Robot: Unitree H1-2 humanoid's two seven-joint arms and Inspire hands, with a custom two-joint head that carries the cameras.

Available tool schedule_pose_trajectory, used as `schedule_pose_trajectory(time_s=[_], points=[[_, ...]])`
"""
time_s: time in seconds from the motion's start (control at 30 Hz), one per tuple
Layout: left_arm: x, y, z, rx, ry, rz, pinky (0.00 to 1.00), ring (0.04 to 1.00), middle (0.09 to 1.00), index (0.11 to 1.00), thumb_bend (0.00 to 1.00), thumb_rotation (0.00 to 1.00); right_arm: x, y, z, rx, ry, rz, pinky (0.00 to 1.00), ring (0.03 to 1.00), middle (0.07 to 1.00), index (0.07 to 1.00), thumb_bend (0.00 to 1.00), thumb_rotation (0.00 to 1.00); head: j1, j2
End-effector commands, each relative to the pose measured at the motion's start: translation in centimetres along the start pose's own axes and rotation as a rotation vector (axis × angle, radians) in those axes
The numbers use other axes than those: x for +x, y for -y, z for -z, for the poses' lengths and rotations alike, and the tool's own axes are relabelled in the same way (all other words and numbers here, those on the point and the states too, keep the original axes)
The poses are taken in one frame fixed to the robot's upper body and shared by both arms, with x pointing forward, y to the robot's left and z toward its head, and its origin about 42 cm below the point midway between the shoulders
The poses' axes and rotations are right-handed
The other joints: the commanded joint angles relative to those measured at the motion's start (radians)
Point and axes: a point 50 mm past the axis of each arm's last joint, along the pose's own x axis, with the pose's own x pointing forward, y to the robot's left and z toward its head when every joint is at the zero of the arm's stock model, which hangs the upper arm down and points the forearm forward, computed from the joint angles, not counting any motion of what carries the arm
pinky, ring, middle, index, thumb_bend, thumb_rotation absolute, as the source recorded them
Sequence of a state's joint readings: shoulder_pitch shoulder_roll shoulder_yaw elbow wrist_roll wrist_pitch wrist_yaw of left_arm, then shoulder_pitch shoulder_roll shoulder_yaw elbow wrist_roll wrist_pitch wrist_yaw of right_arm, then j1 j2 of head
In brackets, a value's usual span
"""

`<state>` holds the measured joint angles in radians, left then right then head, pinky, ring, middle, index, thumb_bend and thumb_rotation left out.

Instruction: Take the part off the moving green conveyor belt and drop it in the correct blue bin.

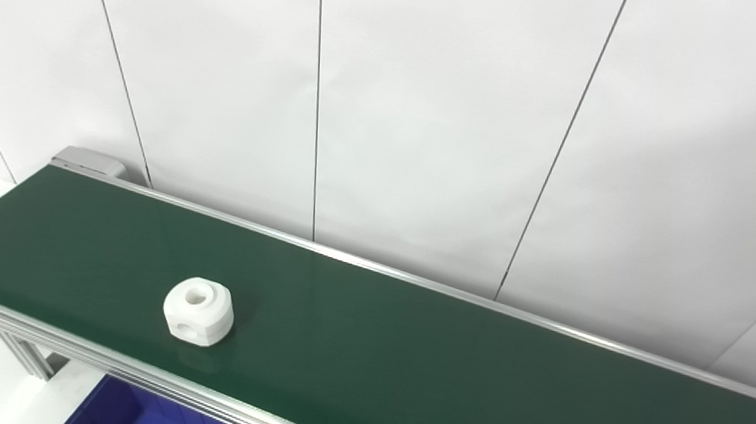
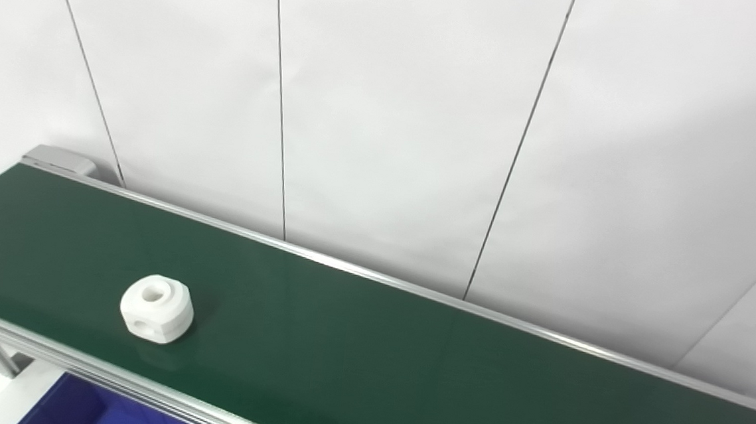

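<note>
I saw white wall panels point(image 1: 425, 109) behind the conveyor belt point(image 1: 408, 347), its aluminium rail point(image 1: 140, 372) on my side, nothing blocking. The white part point(image 1: 199, 310), chunky, faceted, with a round hole on top, sat on the smooth green surface toward the left. A blue bin point(image 1: 124, 414) peeked below. Neither hand showed, so their state I couldn't tell.

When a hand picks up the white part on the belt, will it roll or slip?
The white faceted plastic part sits flat and squat, so it probably won't roll. It looks rigid and light; its smooth faces might slip.
</note>
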<state>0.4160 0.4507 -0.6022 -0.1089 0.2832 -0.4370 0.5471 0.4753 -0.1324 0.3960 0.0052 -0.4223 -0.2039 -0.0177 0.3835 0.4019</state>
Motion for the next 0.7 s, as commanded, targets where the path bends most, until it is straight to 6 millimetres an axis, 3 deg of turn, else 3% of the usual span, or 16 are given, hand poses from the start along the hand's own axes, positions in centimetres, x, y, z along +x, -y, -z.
schedule_pose_trajectory(time_s=[0.0, 0.17, 0.33, 0.5, 0.67], points=[[2.1, -3.3, -2.1, 0.035, 0.145, -0.051, 0.58, 0.683, 0.726, 0.708, 0.99, 0.32, 0.4, 0.0, -0.7, 0.003, 0.058, 0.008, 0.87, 0.922, 0.929, 0.994, 0.88, 0.44, 0.002, -0.004], [5.8, -10.1, -5.9, 0.218, 0.315, -0.082, 0.61, 0.718, 0.756, 0.740, 1.00, 0.36, 1.0, -0.2, -0.6, -0.001, 0.063, 0.011, 0.88, 0.916, 0.920, 0.982, 0.88, 0.43, 0.004, -0.007], [8.4, -14.7, -7.7, 0.403, 0.327, -0.061, 0.69, 0.777, 0.810, 0.806, 0.99, 0.42, 1.6, -0.3, -0.6, -0.014, 0.065, 0.012, 0.86, 0.911, 0.918, 0.981, 0.89, 0.45, 0.002, -0.007], [10.6, -17.7, -8.6, 0.515, 0.278, -0.052, 0.75, 0.812, 0.843, 0.845, 0.97, 0.40, 1.8, -0.3, -0.5, -0.030, 0.075, 0.016, 0.85, 0.901, 0.910, 0.972, 0.89, 0.45, 0.000, -0.004], [13.1, -20.0, -8.9, 0.594, 0.143, -0.040, 0.86, 0.897, 0.918, 0.923, 0.86, 0.32, 2.0, -0.2, -0.2, -0.019, 0.077, 0.012, 0.82, 0.886, 0.906, 0.966, 0.89, 0.44, 0.005, -0.004]])
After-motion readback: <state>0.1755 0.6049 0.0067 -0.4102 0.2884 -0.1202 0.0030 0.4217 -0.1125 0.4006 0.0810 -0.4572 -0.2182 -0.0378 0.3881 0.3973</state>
